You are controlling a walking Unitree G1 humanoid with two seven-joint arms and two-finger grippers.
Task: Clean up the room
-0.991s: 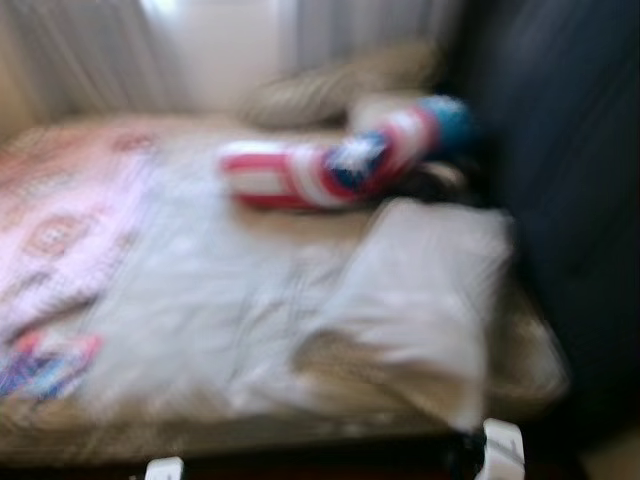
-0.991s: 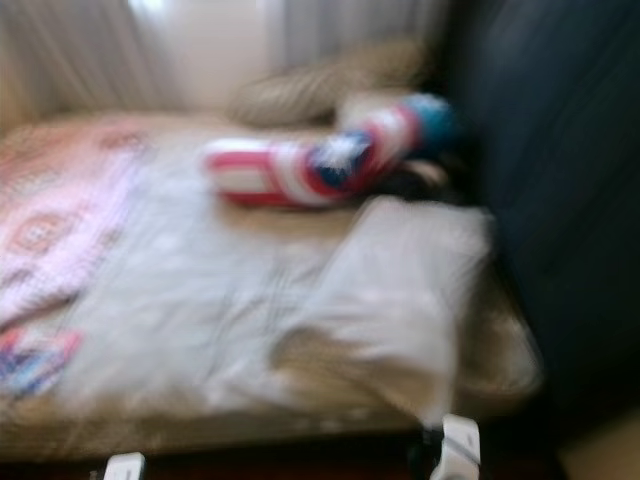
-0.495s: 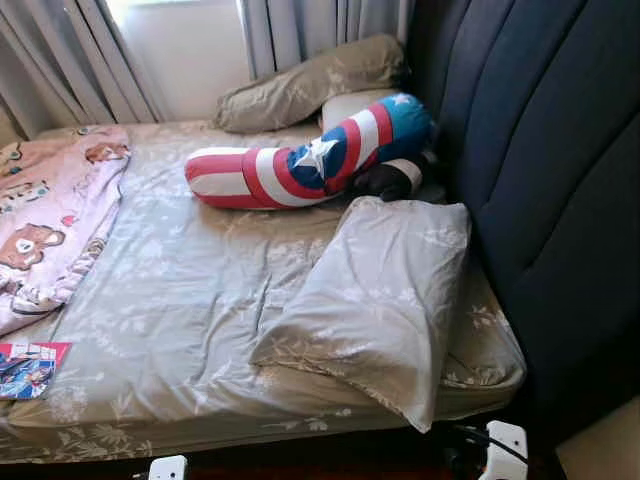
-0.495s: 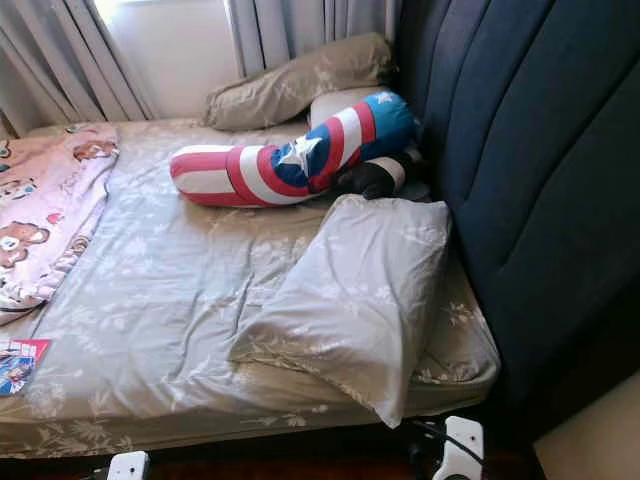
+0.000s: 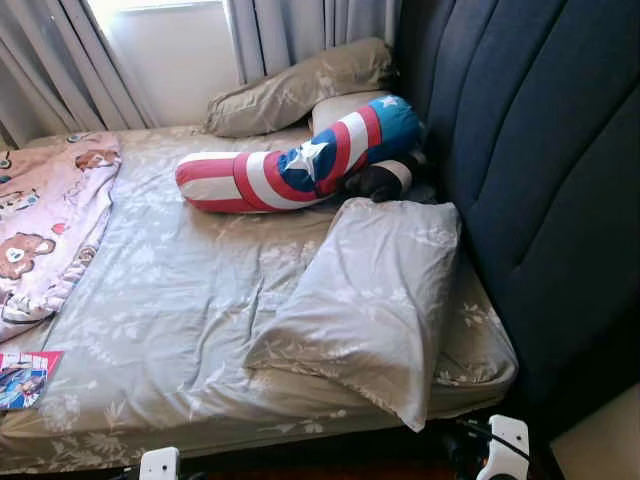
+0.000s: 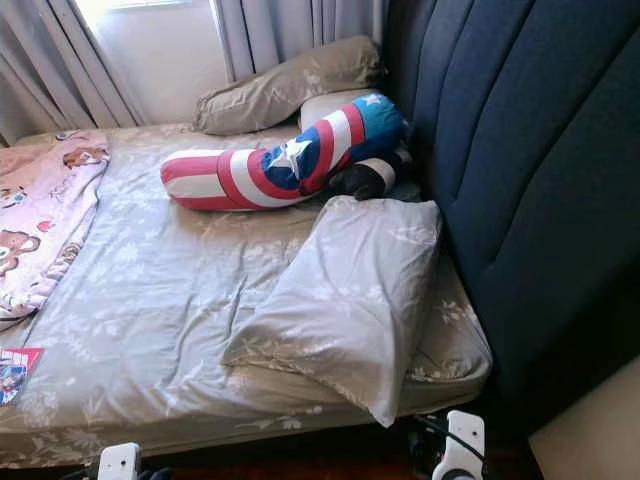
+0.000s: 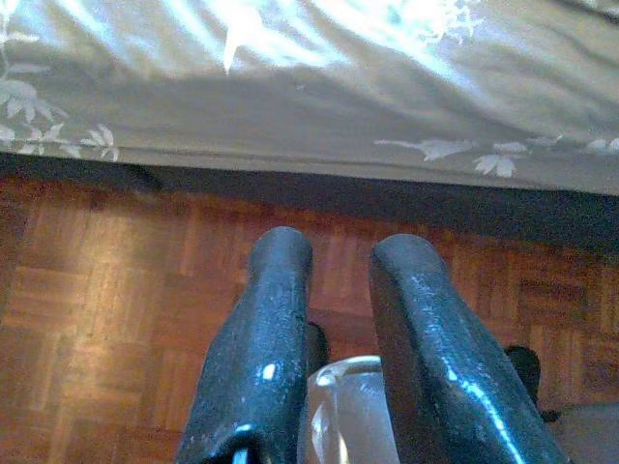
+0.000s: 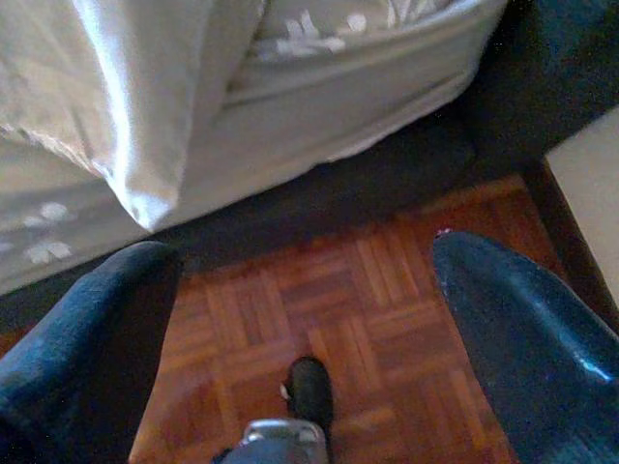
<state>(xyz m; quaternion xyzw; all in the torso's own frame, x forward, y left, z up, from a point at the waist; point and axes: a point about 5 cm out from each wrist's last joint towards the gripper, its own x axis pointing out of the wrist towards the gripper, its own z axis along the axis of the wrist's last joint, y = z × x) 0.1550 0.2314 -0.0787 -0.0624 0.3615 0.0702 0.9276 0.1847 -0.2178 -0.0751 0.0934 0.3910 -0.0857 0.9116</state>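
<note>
Pillow [image 5: 365, 300] on bed; wrist views add parquet floor [image 8: 387, 329].

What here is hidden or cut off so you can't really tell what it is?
- Dark round thing, head views: tucked behind the striped bolster; identity unclear.
- Pink blanket: cut off by the left edge.
- Booklet: cut off, print too small.
- Under the bed, wrist views: in shadow.
</note>
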